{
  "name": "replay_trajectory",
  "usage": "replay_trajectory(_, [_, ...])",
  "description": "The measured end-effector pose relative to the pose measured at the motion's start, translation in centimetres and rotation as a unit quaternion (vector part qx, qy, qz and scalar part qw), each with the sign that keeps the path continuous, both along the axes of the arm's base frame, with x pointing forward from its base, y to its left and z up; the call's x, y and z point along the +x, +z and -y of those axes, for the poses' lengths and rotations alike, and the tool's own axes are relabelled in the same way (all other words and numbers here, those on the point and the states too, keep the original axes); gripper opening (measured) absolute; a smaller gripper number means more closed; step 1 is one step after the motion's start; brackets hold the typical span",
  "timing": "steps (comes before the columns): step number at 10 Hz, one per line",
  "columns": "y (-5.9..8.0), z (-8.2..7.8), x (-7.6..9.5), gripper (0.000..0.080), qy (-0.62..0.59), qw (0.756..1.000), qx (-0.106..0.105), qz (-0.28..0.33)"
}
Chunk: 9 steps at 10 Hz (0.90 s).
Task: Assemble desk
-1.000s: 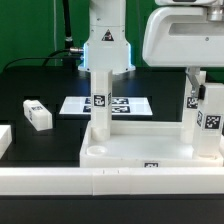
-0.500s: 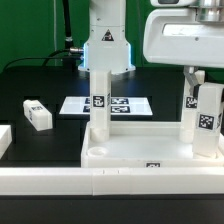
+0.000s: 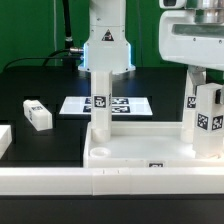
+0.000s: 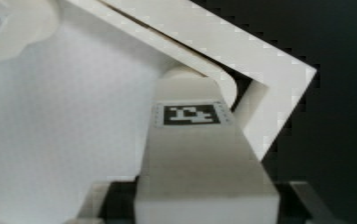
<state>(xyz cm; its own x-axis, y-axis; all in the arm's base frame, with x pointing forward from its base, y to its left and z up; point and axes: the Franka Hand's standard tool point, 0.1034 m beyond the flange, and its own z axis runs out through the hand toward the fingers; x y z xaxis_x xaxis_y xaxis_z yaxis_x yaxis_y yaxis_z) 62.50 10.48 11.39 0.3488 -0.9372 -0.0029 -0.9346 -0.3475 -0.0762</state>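
The white tray-like tabletop (image 3: 135,148) lies by the front rail with its raised rim up. One square white leg (image 3: 100,98) stands upright in its far corner on the exterior view's left. A second leg (image 3: 191,100) stands at the far corner on the exterior view's right. My gripper (image 3: 207,78) is shut on a third tagged leg (image 3: 209,122) and holds it upright over the tabletop's near corner on the exterior view's right. In the wrist view the held leg (image 4: 201,150) fills the gap between my fingers (image 4: 122,203), with the tabletop rim (image 4: 228,55) beyond.
A loose white leg (image 3: 37,114) lies on the black table at the exterior view's left. The marker board (image 3: 125,105) lies flat behind the tabletop. Long white rails run along the front (image 3: 60,182) and the exterior view's left edge (image 3: 4,140). The robot base (image 3: 105,45) stands behind.
My gripper has turned in place with the leg still in it. The standing legs and the loose leg have not moved, but the tabletop has shifted slightly to the exterior view's right.
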Motion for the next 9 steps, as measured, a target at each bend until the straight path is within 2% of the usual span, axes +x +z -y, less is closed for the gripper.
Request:
replay_trajectory(3, [-0.02,0.19,-0.03,0.0287,-0.051,0.999,0.003,-0.003])
replay_trajectory(6, [-0.04,0.26,-0.09,0.0622,0.028,1.000,-0.005,-0.002])
replay_trajectory(9, [-0.03,0.21,-0.08,0.0648,0.203,0.979,-0.021,0.002])
